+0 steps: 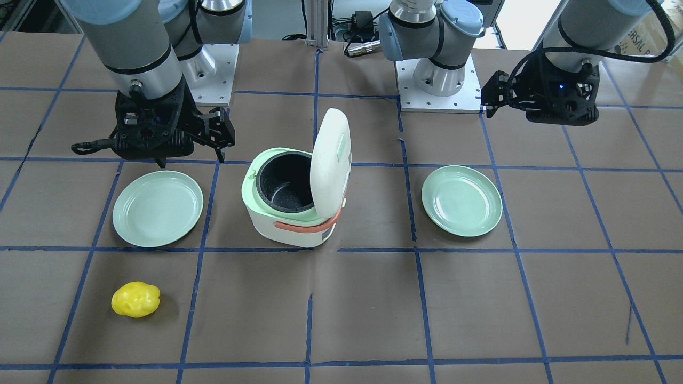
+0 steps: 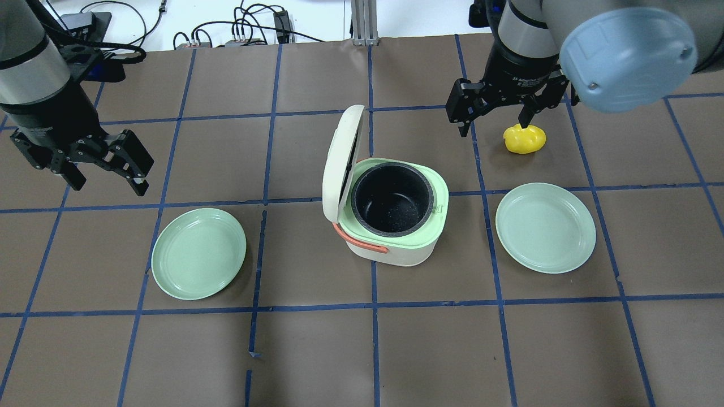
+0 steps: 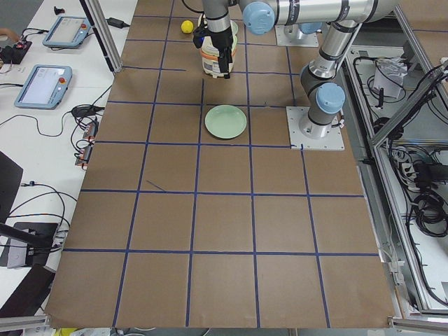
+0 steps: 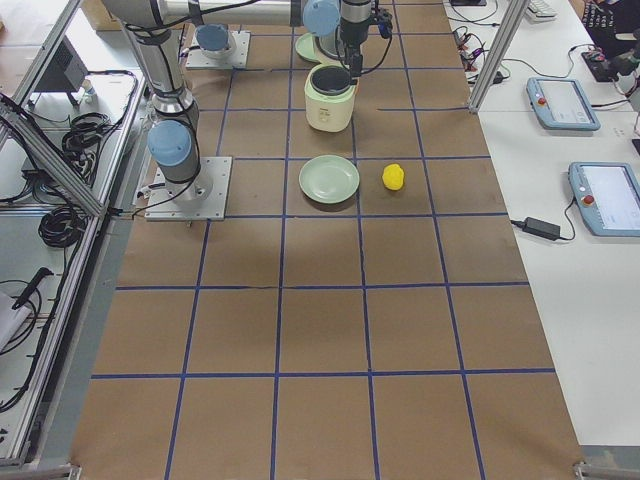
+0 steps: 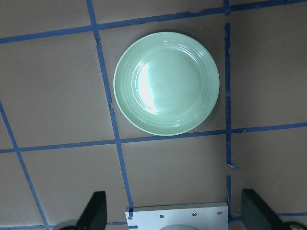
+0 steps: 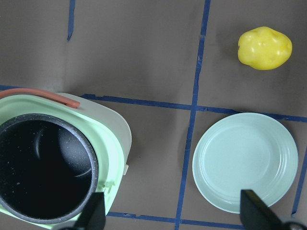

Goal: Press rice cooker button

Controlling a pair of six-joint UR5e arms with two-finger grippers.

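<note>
End effector left [image 1: 493, 98] is held above the desk [image 1: 373, 309] with fingers spread and nothing gripped. Right end effector [image 1: 220, 136] is likewise spread and empty, raised near the right plate [image 1: 157, 208]. Rice cooker [image 1: 299, 213] is set mid-desk between the right plate and the left plate [image 1: 461, 200], touching neither. Its lid [image 1: 331, 160] is swung up near vertical and the black pot [image 1: 283, 181] is exposed. A yellow lump [image 1: 135, 299] is seen alone on the operators' side of the right plate.

Overhead: left end effector [image 2: 107, 178] and right end effector [image 2: 495, 121] are both shown with fingers apart, well clear of the rice cooker [image 2: 396, 249]. The orange handle [image 2: 362, 244] is folded against the body.

Left side view: the rice cooker [image 3: 210, 59] is partly hidden behind the near arm.

Right side view: the rice cooker [image 4: 330, 100] is seen just beyond the right plate [image 4: 329, 179], with the yellow lump [image 4: 394, 176] beside that plate.

Left wrist: only the left plate [image 5: 166, 84] is framed, fingertips [image 5: 94, 211] wide apart.

Right wrist: rice cooker [image 6: 112, 139], right plate [image 6: 244, 160] and yellow lump [image 6: 265, 48] are framed, all apart.
</note>
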